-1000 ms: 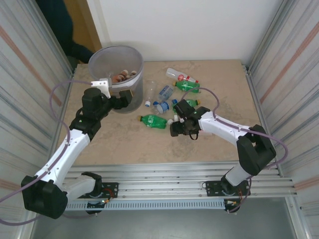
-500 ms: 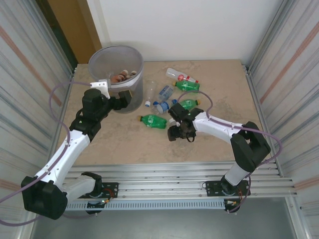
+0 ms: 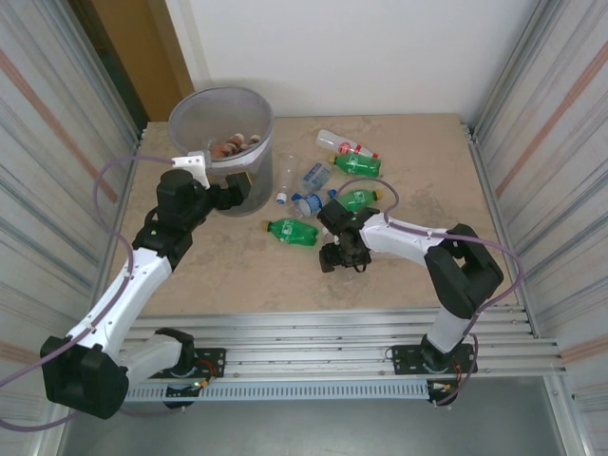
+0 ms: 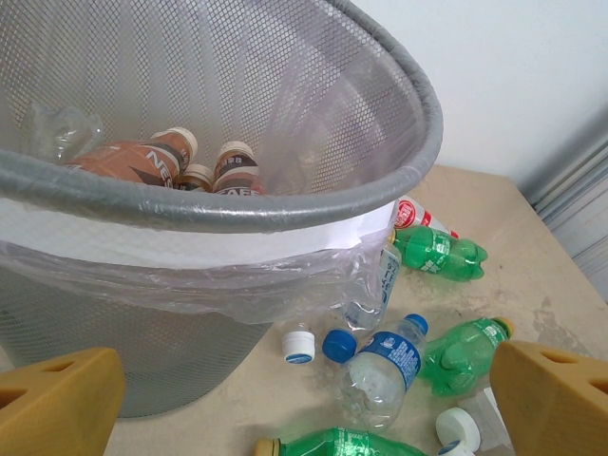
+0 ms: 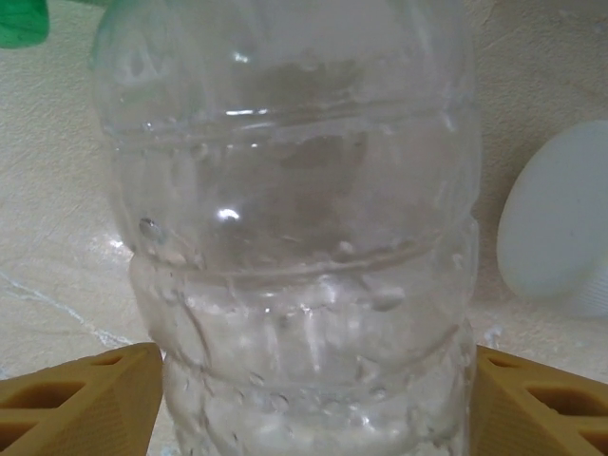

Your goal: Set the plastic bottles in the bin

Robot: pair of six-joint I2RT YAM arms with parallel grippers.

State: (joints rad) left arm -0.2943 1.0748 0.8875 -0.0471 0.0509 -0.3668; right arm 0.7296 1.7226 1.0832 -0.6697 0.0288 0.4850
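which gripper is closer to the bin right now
Left. The left gripper is right beside the bin; the right gripper is well away, among the loose bottles.

- We count one bin (image 4: 285,214).
- Three green bottles are lying loose on the surface (image 3: 237,271): (image 3: 358,164), (image 3: 356,199) and (image 3: 292,231).
- Looks like six clear bottles out there too: (image 3: 344,144), (image 3: 313,176), (image 3: 285,179), (image 3: 306,202) and (image 5: 285,237).
- Inside the bin we can make out three brownish bottles with pale caps: (image 4: 133,161), (image 4: 197,176) and (image 4: 237,171).
- There's also one crumpled clear bottle (image 4: 62,128) in there.
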